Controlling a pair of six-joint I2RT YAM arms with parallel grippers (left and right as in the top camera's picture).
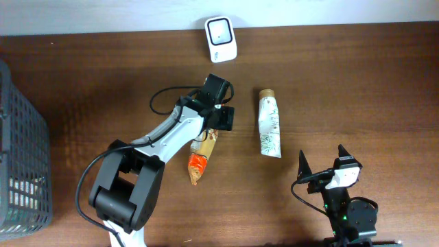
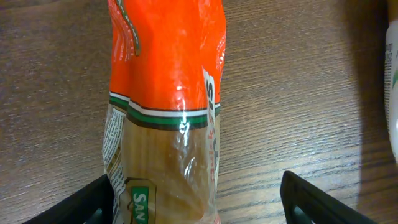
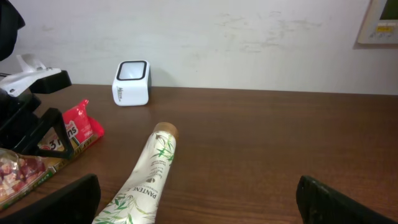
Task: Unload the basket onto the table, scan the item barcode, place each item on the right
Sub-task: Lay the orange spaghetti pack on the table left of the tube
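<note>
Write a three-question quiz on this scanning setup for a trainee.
1. True or false: the left claw is clamped shut on the pasta packet.
2. Fill in: the white scanner stands by the ___.
3. Which lies nearest the right claw? A pasta packet, B tube, C scanner.
Key: 1 false, its jaws stand wide open; 2 wall; 3 B.
</note>
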